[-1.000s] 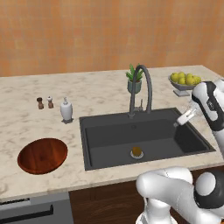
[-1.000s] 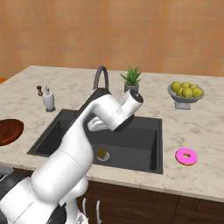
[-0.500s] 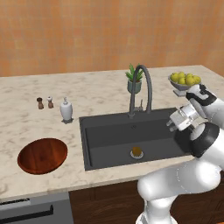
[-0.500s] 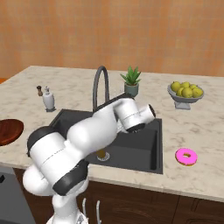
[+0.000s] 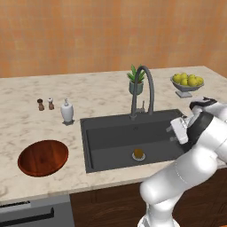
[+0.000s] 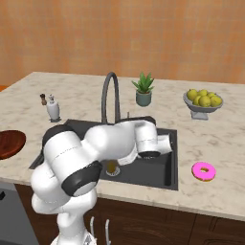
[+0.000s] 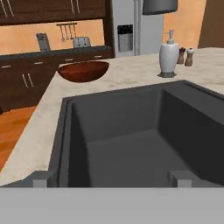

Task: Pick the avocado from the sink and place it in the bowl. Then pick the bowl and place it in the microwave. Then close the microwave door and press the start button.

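Note:
The small olive-tan avocado [image 5: 138, 153] lies on the floor of the dark grey sink [image 5: 111, 135], near the drain; my arm partly covers the avocado [image 6: 111, 167] in the right base view. My gripper [image 5: 172, 129] hangs at the sink's right end, open and holding nothing, pointing across the basin. In the hand view the gripper [image 7: 109, 178] has its fingertips [image 7: 39, 177] wide apart over the sink [image 7: 131, 131]. The reddish-brown wooden bowl [image 5: 43, 157] sits on the counter left of the sink, and the bowl [image 7: 83, 71] lies beyond the far rim. The microwave and its door are out of view.
The tall curved faucet [image 5: 142, 91] and a potted plant [image 5: 136, 80] stand behind the sink. A grey dish of yellow fruit [image 5: 187, 82] is at the back right. A soap dispenser [image 5: 67, 111] and two shakers [image 5: 45, 104] are at the left. A pink donut [image 6: 204, 171] lies right of the sink.
The arm has folded down and the hand has dropped to the sink's right end, turning to face across the basin. The avocado and bowl stay put.

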